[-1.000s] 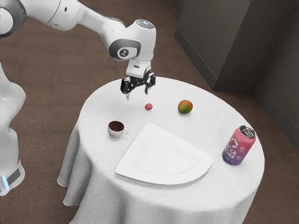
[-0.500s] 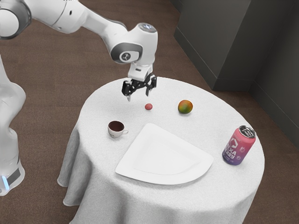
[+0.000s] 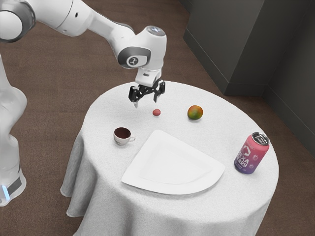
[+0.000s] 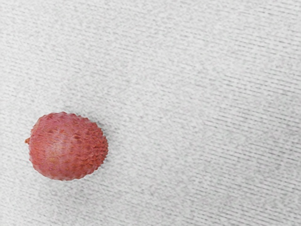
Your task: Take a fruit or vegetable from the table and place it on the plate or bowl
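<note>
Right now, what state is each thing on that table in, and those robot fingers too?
fingers: open, holding nothing, above the cloth beside the lychee
lychee: whole, lying on the cloth, not held
mango: lying on the cloth, untouched
plate: flat, nothing on it
coffee cup: upright, dark liquid inside
soda can: standing upright

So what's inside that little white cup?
The cup holds a dark brown liquid, perhaps coffee. Its surface hides the cup's bottom and anything sunk beneath.
</note>
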